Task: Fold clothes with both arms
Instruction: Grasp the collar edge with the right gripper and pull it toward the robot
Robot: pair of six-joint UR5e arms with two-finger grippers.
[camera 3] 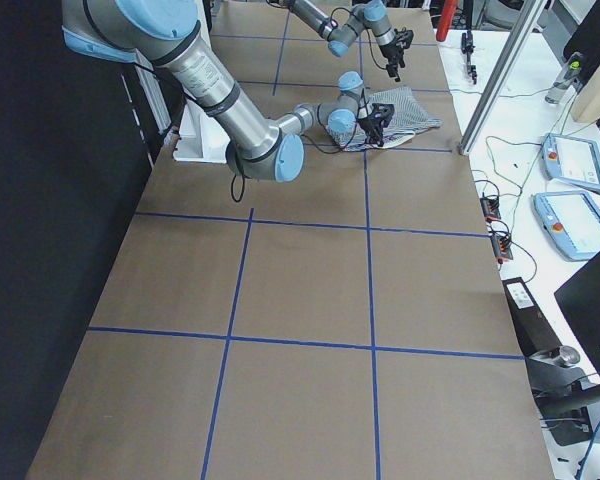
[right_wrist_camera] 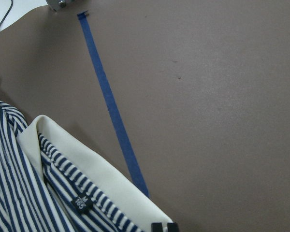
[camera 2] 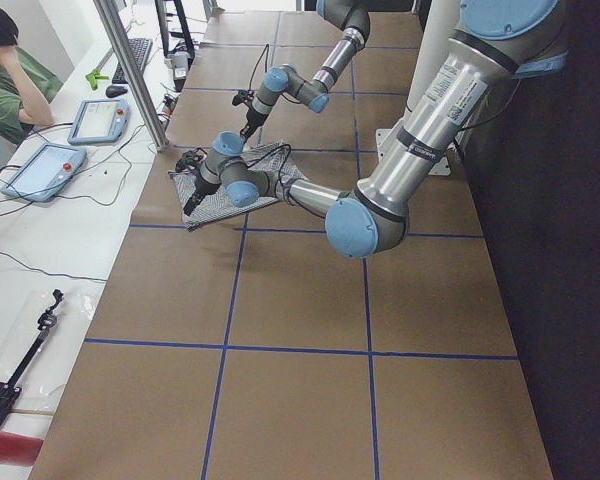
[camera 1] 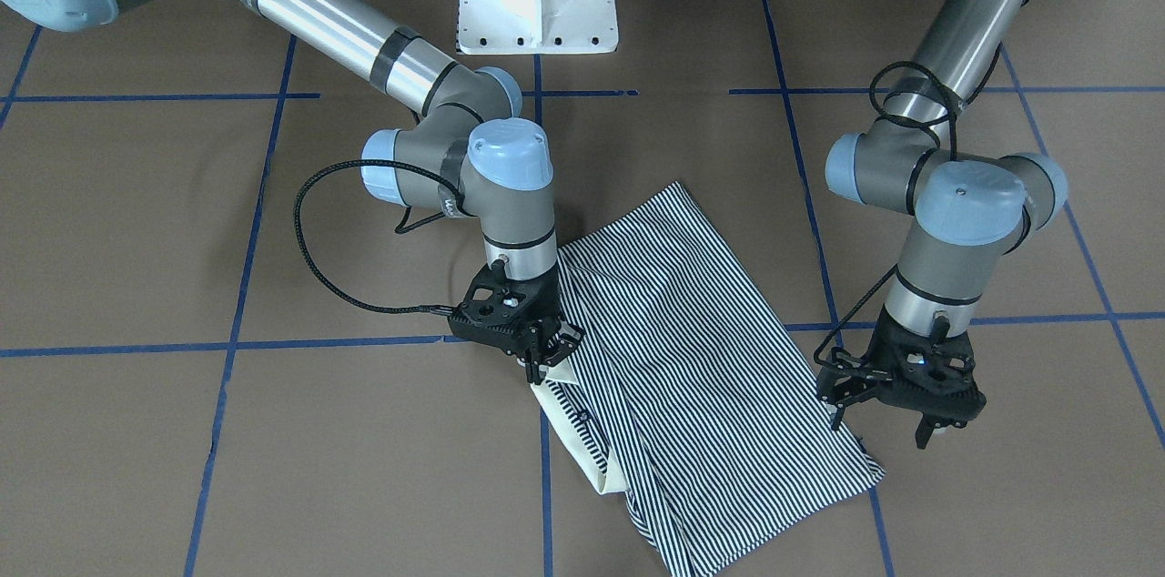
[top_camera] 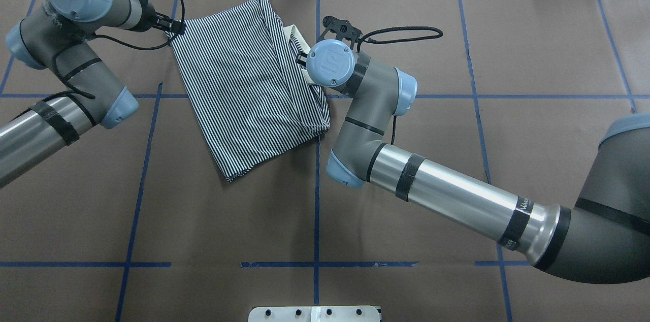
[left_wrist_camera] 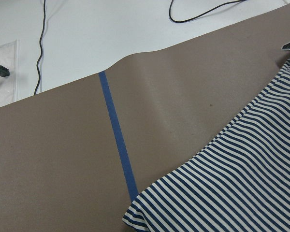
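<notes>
The striped polo shirt (camera 1: 692, 359) lies folded into a slanted rectangle on the brown table cover, also seen from overhead (top_camera: 244, 88). Its cream collar (camera 1: 582, 440) pokes out along one long edge. My right gripper (camera 1: 539, 369) points down at that edge with its fingers pinched together on the collar (right_wrist_camera: 101, 179); its fingertips (right_wrist_camera: 158, 227) touch the collar's rim. My left gripper (camera 1: 883, 427) hangs open just off the shirt's opposite corner, touching nothing. The left wrist view holds a striped corner (left_wrist_camera: 232, 193), bare table and part of the white bench.
The white pedestal base (camera 1: 537, 4) stands behind the shirt. Blue tape lines (camera 1: 346, 342) grid the table. A side bench past the shirt's end holds tablets (camera 2: 42, 170) and cables, and a person (camera 2: 10, 70) sits there. A metal post (camera 2: 130, 70) rises at the table's edge.
</notes>
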